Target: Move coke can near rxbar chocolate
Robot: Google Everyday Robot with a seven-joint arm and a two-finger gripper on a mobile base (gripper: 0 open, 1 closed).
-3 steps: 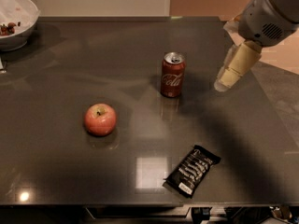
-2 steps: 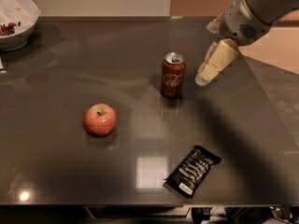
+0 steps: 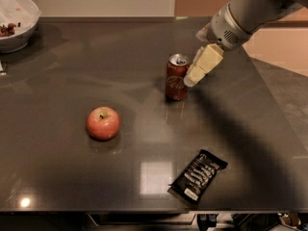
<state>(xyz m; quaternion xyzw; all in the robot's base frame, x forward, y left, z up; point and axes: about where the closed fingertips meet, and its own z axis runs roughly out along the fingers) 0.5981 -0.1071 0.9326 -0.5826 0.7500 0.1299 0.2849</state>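
**A:** Where's the coke can [image 3: 176, 77] right now?

**B:** It's standing upright on the dark tabletop [image 3: 72, 81], a little behind the middle. The rxbar chocolate [image 3: 198, 175] lies flat near the front edge, well apart from the can and slightly to its right. So the can hasn't been carried anywhere yet.

**A:** And the gripper [image 3: 197, 72]?

**B:** It has come in from the upper right and sits at the can's right side, level with its upper half. It's so close it looks to be touching or nearly so. I can't tell whether it is open or closed, and it does not appear to be around the can.

**A:** Which step is this, then?

**B:** I'd call it the end of the approach, before any grasp. The next move calls for settling the gripper around the can's body without knocking it over. After that, lift it and bring it forward toward the bar.

**A:** Is anything in the way?

**B:** The red apple [image 3: 103, 122] is off to the left and the white bowl [image 3: 14, 42] is in the far left corner. Both are clear of that path.

**A:** What changed over the last second?

**B:** Only the arm. A second ago the gripper hung well to the right of the can, and it has since swung left until it's right beside it. The can, apple and bar are where they were.
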